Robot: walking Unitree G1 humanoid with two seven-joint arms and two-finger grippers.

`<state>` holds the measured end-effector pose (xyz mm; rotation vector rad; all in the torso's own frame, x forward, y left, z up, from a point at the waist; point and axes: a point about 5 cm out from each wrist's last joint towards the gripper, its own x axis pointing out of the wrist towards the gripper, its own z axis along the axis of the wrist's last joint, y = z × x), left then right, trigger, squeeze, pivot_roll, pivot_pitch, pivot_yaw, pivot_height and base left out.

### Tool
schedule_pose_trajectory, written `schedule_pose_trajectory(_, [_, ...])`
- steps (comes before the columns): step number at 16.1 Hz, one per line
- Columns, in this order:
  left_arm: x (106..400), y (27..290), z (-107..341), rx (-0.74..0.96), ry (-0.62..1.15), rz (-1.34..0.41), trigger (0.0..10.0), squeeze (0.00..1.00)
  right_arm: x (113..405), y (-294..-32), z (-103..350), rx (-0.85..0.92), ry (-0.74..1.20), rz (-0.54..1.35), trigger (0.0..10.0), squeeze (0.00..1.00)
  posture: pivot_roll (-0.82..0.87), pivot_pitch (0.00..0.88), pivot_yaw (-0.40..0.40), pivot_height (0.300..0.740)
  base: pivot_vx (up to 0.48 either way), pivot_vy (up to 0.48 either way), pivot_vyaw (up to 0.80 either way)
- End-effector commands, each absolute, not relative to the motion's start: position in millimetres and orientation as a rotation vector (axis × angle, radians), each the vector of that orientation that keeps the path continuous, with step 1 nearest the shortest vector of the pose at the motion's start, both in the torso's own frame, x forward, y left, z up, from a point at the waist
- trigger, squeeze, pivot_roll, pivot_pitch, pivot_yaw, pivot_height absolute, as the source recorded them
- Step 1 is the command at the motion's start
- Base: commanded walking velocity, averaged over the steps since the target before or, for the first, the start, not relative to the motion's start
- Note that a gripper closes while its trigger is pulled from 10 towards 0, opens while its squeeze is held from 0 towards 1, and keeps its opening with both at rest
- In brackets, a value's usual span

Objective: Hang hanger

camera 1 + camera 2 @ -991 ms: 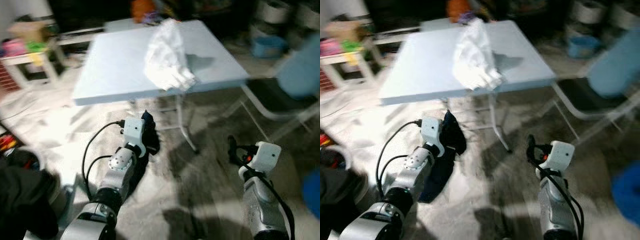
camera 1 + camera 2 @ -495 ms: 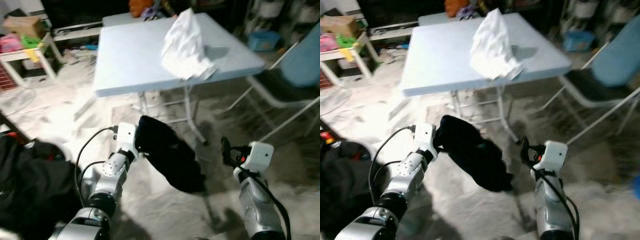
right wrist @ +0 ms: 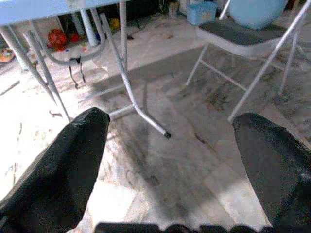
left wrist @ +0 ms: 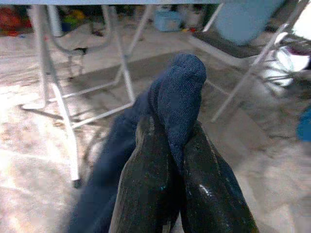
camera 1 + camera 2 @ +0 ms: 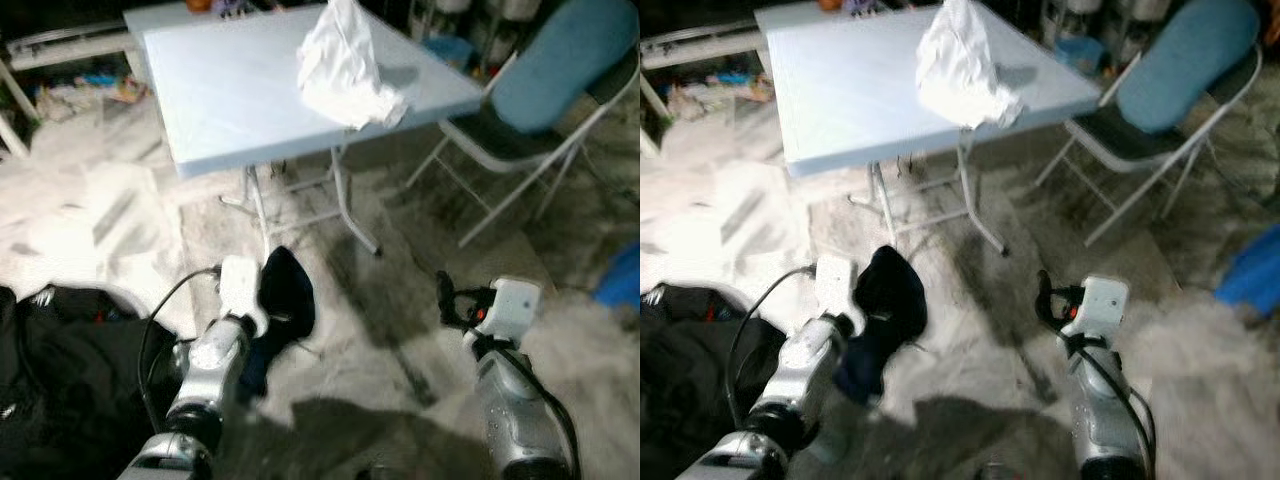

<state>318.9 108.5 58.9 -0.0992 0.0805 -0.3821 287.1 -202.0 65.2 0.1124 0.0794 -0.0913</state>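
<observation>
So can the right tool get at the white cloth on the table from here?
Probably not yet. The right tool is open and free, but hangs low over the floor, while the white cloth lies well ahead on the table.

Crumpled cloth (image 5: 345, 62) on table (image 5: 220, 90), chair (image 5: 540, 90) to its right, garment (image 5: 285, 305) in left gripper before it

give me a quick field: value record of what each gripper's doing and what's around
left gripper: shut on dark blue garment, held low above the floor
right gripper: open, holding nothing
table: ahead, light blue folding top
white cloth: crumpled on the table
folding chair: right of the table
black clothes pile: at robot's left
</observation>
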Motion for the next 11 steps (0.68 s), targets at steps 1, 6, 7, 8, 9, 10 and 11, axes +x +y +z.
schedule_pose_trajectory(1, [319.5, 107.4, 66.6, -0.096, 0.029, -0.411, 10.0, 0.0, 289.3, -201.1, 68.1, 0.103, 0.074, -0.084, 10.0, 0.0, -0.13, 0.146, 0.023, 0.74, 0.0, 0.0, 0.0])
schedule_pose_trajectory(6, [319.2, 107.3, 69.8, -0.107, 0.02, -0.448, 10.0, 0.0, 286.7, -201.7, 66.0, 0.101, 0.08, -0.088, 10.0, 0.0, -0.14, 0.148, 0.032, 0.74, 0.218, 0.0, -0.58])
schedule_pose_trajectory(7, [318.2, 106.2, 69.2, -0.109, 0.022, -0.461, 10.0, 0.0, 285.7, -202.7, 65.3, 0.103, 0.081, -0.096, 10.0, 0.0, -0.14, 0.148, 0.041, 0.74, 0.33, 0.0, -0.8])
schedule_pose_trajectory(8, [317.7, 104.7, 69.2, -0.11, 0.022, -0.471, 10.0, 0.0, 285.1, -203.0, 65.1, 0.103, 0.08, -0.099, 10.0, 0.0, -0.14, 0.148, 0.041, 0.74, 0.36, 0.0, -0.8])
schedule_pose_trajectory(9, [317.7, 102.3, 69.4, -0.105, 0.024, -0.481, 10.0, 0.0, 284.3, -203.2, 65.0, 0.101, 0.078, -0.102, 10.0, 0.0, -0.15, 0.148, 0.046, 0.74, 0.36, 0.0, -0.8])
schedule_pose_trajectory(10, [317.3, 101.0, 69.2, -0.102, 0.025, -0.491, 10.0, 0.0, 283.6, -203.2, 64.6, 0.1, 0.078, -0.105, 10.0, 0.0, -0.15, 0.147, 0.048, 0.74, 0.364, 0.0, -0.8])
schedule_pose_trajectory(11, [316.7, 99.8, 69.2, -0.103, 0.025, -0.5, 10.0, 0.0, 282.5, -203.5, 64.3, 0.1, 0.077, -0.107, 10.0, 0.0, -0.16, 0.147, 0.051, 0.74, 0.364, 0.0, -0.8])
